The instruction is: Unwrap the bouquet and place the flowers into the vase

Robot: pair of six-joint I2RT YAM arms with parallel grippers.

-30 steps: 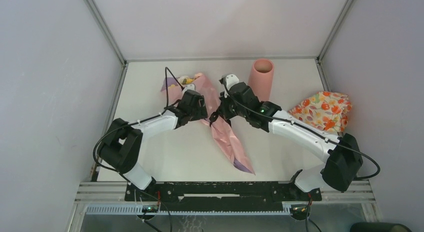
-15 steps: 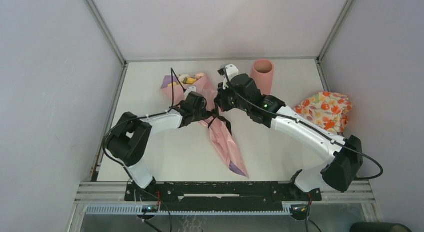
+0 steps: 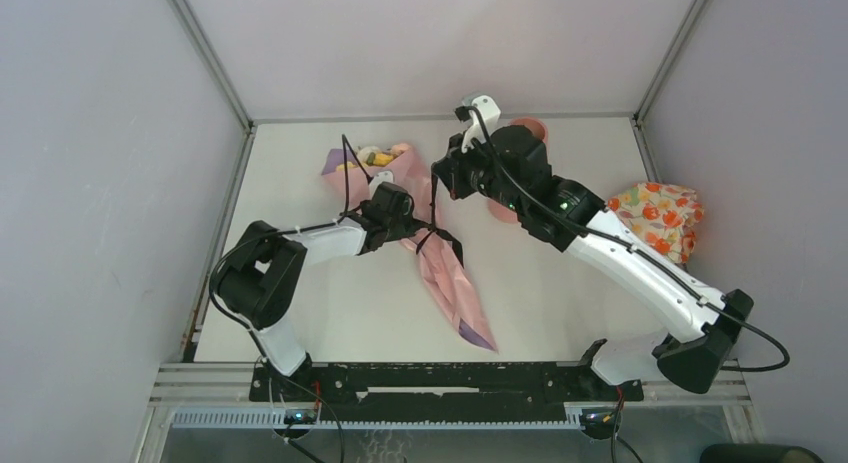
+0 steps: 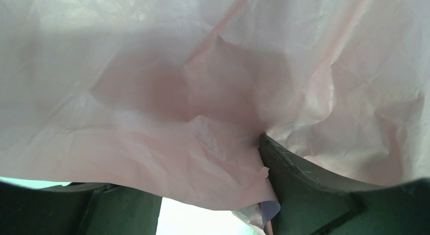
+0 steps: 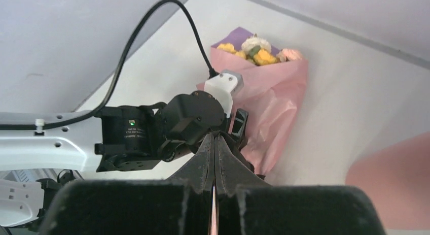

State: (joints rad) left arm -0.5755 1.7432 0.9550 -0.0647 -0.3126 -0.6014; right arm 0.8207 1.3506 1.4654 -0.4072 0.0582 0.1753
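The bouquet (image 3: 445, 278), a pink paper cone, lies on the table with the flowers (image 3: 372, 158) at its far end. My left gripper (image 3: 405, 221) straddles its middle, and crinkled pink paper (image 4: 203, 93) fills the space between the fingers (image 4: 304, 189). The black ribbon (image 3: 440, 238) hangs loose at the cone's waist, and one strand runs up to my right gripper (image 3: 443, 178). That gripper (image 5: 213, 138) is raised above the bouquet (image 5: 274, 103) and shut on the strand. The vase (image 3: 530, 131) stands behind my right arm, mostly hidden.
An orange-flowered cloth bundle (image 3: 655, 218) lies at the right wall. Grey enclosure walls close in the table on three sides. The left arm's black cable (image 5: 152, 22) loops above the bouquet's flower end.
My right gripper has risen almost straight up, drawing a ribbon strand up with it. The bouquet's tip has shifted slightly left. The left gripper stays on the paper.
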